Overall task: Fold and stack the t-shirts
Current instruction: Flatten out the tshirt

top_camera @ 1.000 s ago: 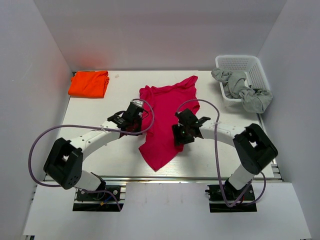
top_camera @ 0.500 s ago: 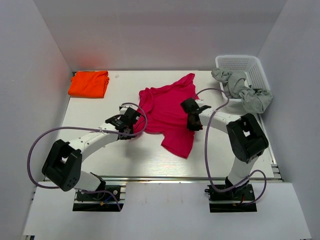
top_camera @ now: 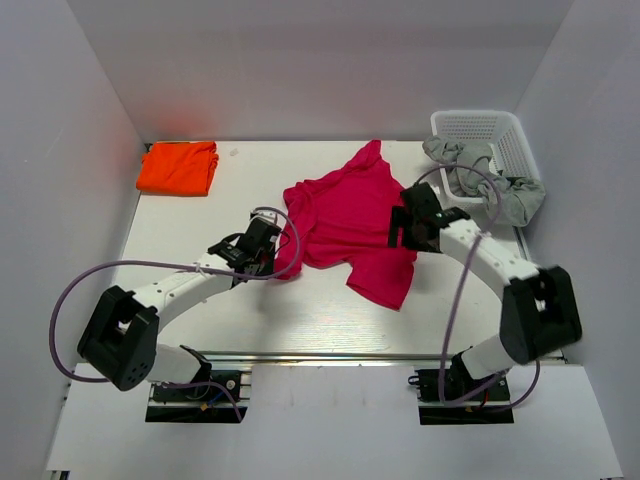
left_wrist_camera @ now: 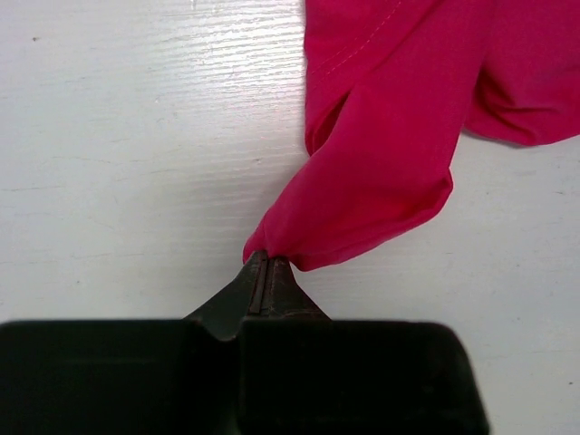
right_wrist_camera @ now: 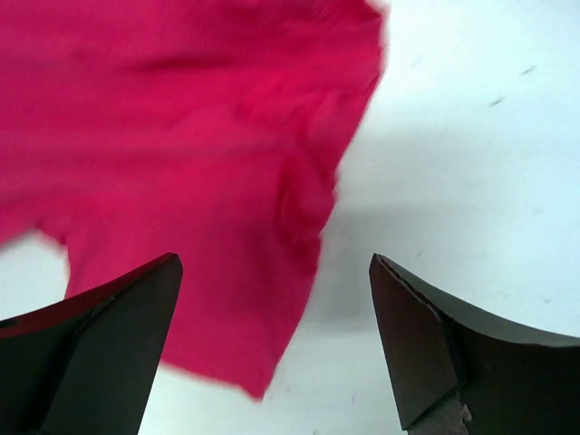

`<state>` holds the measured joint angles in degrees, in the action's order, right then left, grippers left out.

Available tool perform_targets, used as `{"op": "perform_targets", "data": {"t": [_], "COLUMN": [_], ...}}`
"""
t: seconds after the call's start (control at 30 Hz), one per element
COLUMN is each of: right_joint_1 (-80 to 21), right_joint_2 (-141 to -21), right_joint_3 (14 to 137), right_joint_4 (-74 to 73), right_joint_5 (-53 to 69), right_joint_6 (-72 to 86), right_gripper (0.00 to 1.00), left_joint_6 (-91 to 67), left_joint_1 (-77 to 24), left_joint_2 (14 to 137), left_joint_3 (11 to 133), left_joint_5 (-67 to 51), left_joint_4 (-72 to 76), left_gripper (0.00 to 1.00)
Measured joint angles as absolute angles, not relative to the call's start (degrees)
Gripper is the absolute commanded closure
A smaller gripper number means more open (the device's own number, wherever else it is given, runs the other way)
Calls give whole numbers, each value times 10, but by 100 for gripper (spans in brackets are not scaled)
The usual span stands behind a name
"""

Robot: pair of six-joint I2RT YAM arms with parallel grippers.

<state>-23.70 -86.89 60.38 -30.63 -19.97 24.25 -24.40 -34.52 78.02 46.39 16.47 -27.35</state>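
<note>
While the left claw [left_wrist_camera: 264, 267] pinches a left corner of the magenta t-shirt [top_camera: 345, 215], presumably to anchor it on the desk [top_camera: 170, 225] for spreading, the right claw [right_wrist_camera: 274, 263] hovers spread and empty over its right side, and the orange t-shirt [top_camera: 178, 167] lies folded far left.

White wood-grained bench [top_camera: 200, 215] in front of me. The magenta shirt [top_camera: 345, 215] lies rumpled and partly spread at its middle, one tip reaching toward the far edge. The orange shirt [top_camera: 178, 167] sits folded in the far left corner, well apart. In the far right corner stands a white basket [top_camera: 480, 125], with grey cloth [top_camera: 505, 198] spilling over its near rim.
</note>
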Motion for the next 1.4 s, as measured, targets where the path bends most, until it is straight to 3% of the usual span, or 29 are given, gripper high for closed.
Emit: {"op": "perform_targets", "data": {"t": [0.17,0.33,0.47,0.53,0.6,0.7,0.8,0.83,1.07,1.4], "right_joint_1": [-245,-253,-267,-272,-276,-283,-286,-288,-293,-283], "right_joint_2": [-764,-738,-740,-747,-765,-793,-801,-804,-786,-641], "right_joint_3": [493,419,401,397,396,396,396,396,417,693], "right_joint_4": [-314,-324,-299,-280,-263,-251,-244,-243,-261,-213], "right_joint_5": [-108,-29,7,12,12,9,-2,-4,-49,-248], "right_joint_6": [234,240,256,265,275,293,309,315,324,281], "right_gripper": [10,10,13,20,33,44,79,100,100,100], "left_joint_6": [-238,-237,-238,-239,-240,-241,-243,-243,-245,-234], "left_joint_1": [-345,-345,-345,-344,-344,-344,-344,-344,-342,-340], "left_joint_2": [761,731,717,713,712,712,711,710,700,686], "left_joint_3": [455,449,448,448,448,448,448,448,467,696], "left_joint_5": [156,156,157,159,161,162,166,167,198,377], "left_joint_4": [-264,-257,-252,-252,-252,-252,-252,-253,-267,-289], "left_gripper": [100,100,100,100,100,100,100,100,100,100]}}
